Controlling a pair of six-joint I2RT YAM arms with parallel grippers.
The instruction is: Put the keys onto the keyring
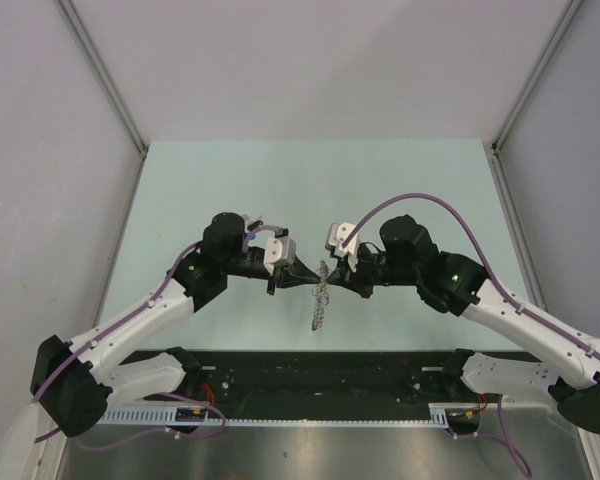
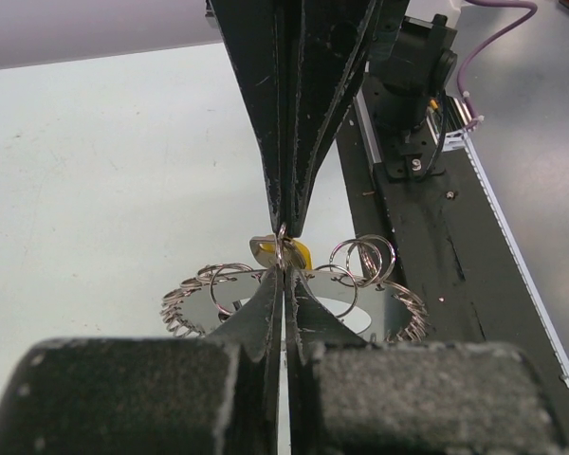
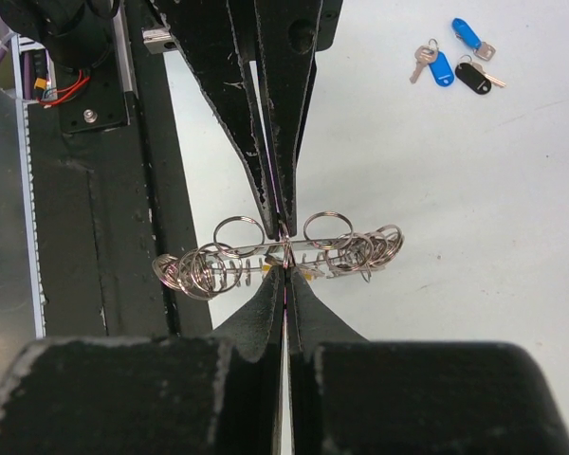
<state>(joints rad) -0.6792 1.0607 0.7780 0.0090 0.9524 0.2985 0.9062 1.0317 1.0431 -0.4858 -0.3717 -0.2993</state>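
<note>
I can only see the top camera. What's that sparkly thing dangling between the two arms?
Observer: That's the keyring. The right wrist view shows lots of little rings hanging along it.
Operator: Is a key on it yet?
Observer: In the left wrist view a yellow key sits right where the shut left pincer and right pincer meet tip to tip. I can't tell if it's threaded on.
Operator: Where are the other keys?
Observer: The right wrist view shows two blue keys and a black key lying on the table, away from the ring.
</note>
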